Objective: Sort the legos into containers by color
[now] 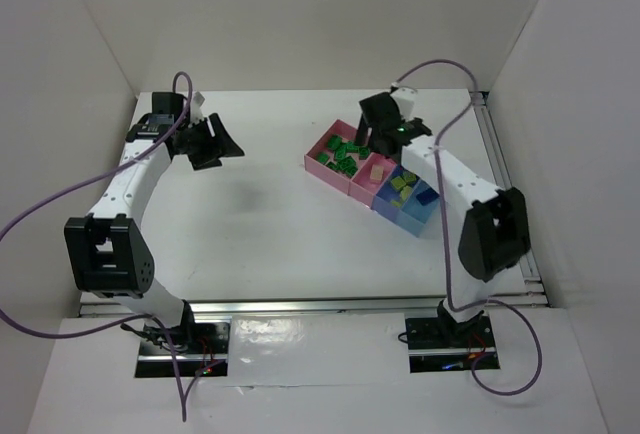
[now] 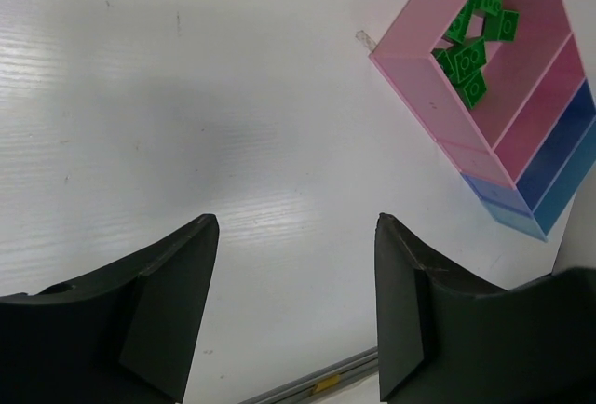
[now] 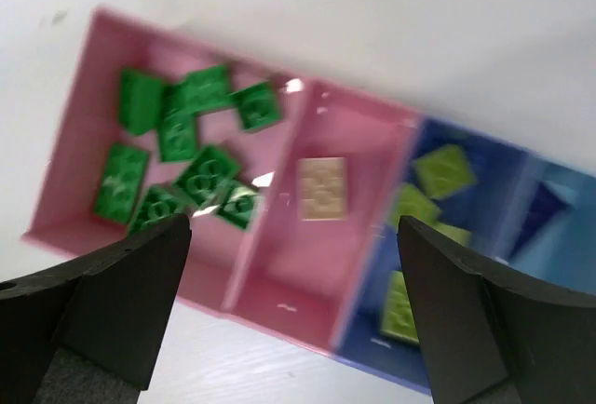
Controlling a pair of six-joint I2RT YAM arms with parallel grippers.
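Observation:
The row of containers (image 1: pixel 352 186) lies at the right middle of the table. The first pink box (image 3: pixel 82 134) holds several dark green legos (image 3: pixel 200 176). The second pink box (image 3: pixel 289 306) holds one cream-white lego (image 3: pixel 323 188). The dark blue box (image 3: pixel 492 167) holds pale yellow-green legos (image 3: pixel 443 170). The light-blue box (image 3: pixel 568 236) holds a flat dark blue lego (image 3: pixel 540 210). My right gripper (image 3: pixel 293 311) is open and empty, above the boxes; it shows in the top view (image 1: pixel 372 137). My left gripper (image 2: pixel 296 306) is open and empty over bare table at the far left (image 1: pixel 212 142).
White walls enclose the table on three sides. A metal rail (image 1: pixel 320 304) runs along the near edge and another along the right edge (image 1: pixel 505 174). The containers also show in the left wrist view (image 2: pixel 438 106), up and to the right of the left gripper.

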